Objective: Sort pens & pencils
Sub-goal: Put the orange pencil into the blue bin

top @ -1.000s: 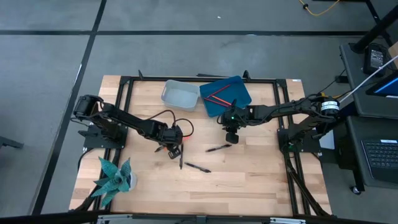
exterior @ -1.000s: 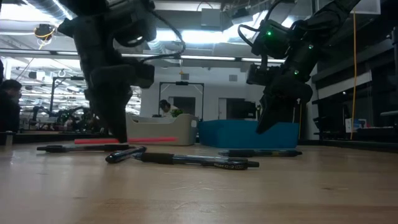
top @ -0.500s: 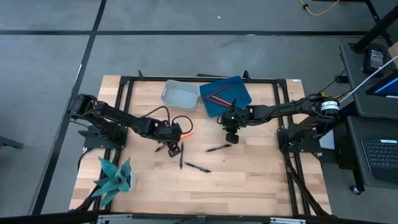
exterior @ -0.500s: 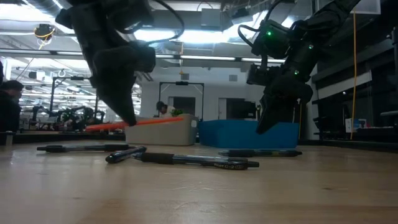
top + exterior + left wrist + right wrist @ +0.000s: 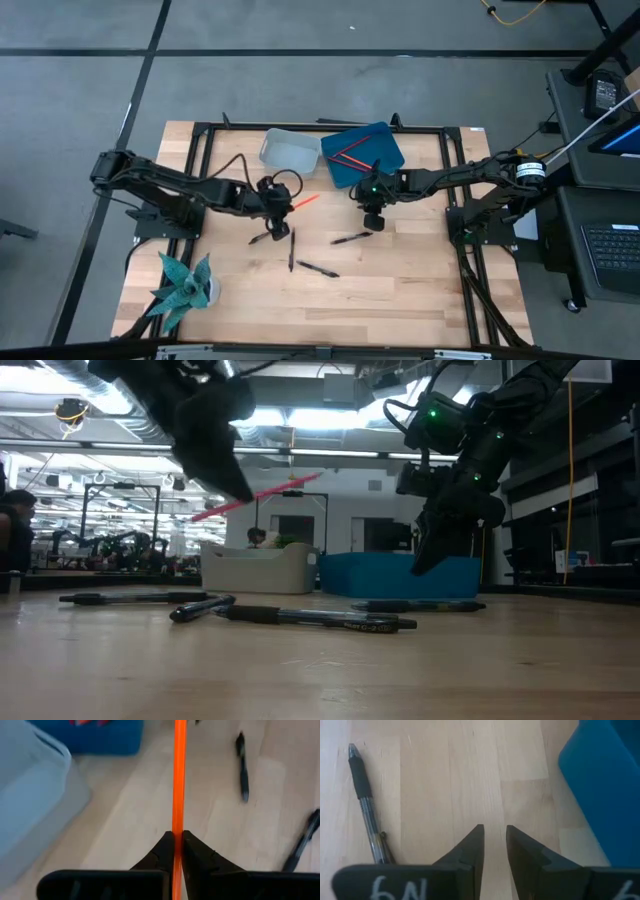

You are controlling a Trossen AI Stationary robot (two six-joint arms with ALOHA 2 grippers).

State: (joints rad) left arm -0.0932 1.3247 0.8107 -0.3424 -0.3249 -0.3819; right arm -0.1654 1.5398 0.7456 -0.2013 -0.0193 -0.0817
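Note:
My left gripper [image 5: 281,203] is shut on an orange pencil [image 5: 305,201] and holds it above the table's middle, near the grey tray [image 5: 290,150]. In the low view the pencil [image 5: 262,499] slants in the air below that gripper [image 5: 232,488]. Three more pencils [image 5: 350,156] lie in the blue tray [image 5: 375,165]. Several black pens [image 5: 291,250] lie flat on the wood. My right gripper [image 5: 373,222] hangs open just in front of the blue tray, with nothing between its fingers [image 5: 472,847]. My left gripper pinches the orange pencil's shaft [image 5: 178,827] between its two fingertips, nearer the middle than either end. The fingers slant down from the table's left side. The pencil is lifted clear of the table and tilted, its longer free part [image 5: 300,484] rising toward the blue tray.
A folded green paper plant [image 5: 185,285] stands at the near left corner. One pen [image 5: 352,238] lies just nearside of my right gripper, and shows in its wrist view as the pen [image 5: 367,805]. Bare wood [image 5: 420,290] lies at the near right.
My left gripper has risen and gone a little toward the far edge, turning as it went. It has stayed shut on the orange pencil. The pencil lay low and level by the pens; it is now lifted clear and tipped, its free end up.

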